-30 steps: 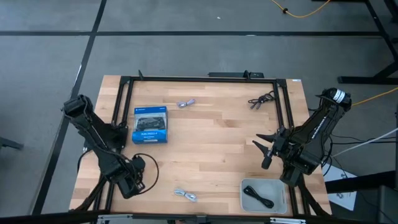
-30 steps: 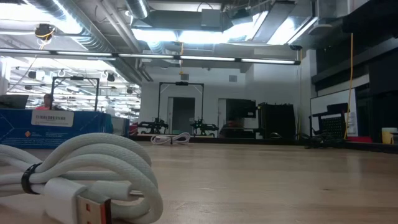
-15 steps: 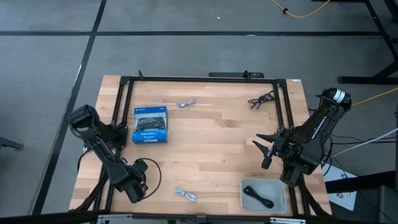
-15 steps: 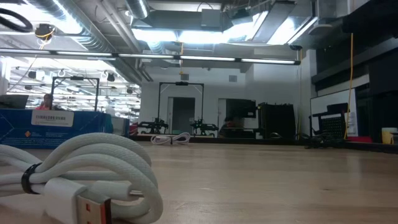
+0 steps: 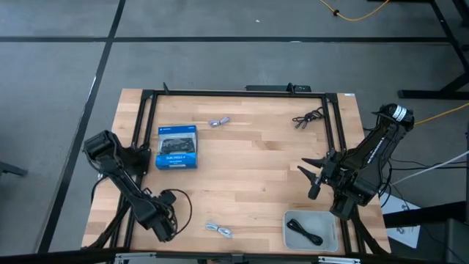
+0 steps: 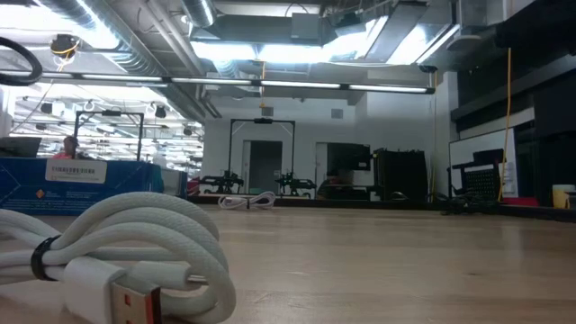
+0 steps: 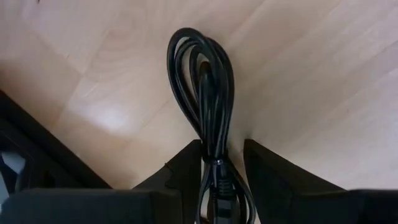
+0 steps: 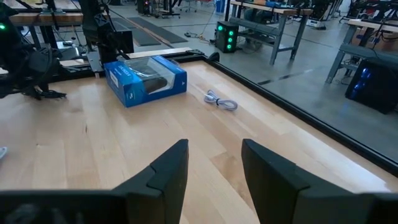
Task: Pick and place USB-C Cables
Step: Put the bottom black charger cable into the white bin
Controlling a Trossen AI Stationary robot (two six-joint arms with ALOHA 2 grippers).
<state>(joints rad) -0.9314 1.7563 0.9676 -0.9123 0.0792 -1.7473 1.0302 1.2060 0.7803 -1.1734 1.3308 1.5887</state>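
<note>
Black cable [image 7: 208, 118] lies on the table between the open fingers of your left gripper [image 5: 163, 217], which has come down over it. Right gripper [image 5: 316, 178] waits, fingers spread, beside the tray [image 5: 331, 236].

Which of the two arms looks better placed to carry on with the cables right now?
The left. Its gripper is open around a black cable, just over the table's near-left part. The right gripper hangs open and empty beside the grey tray.
</note>
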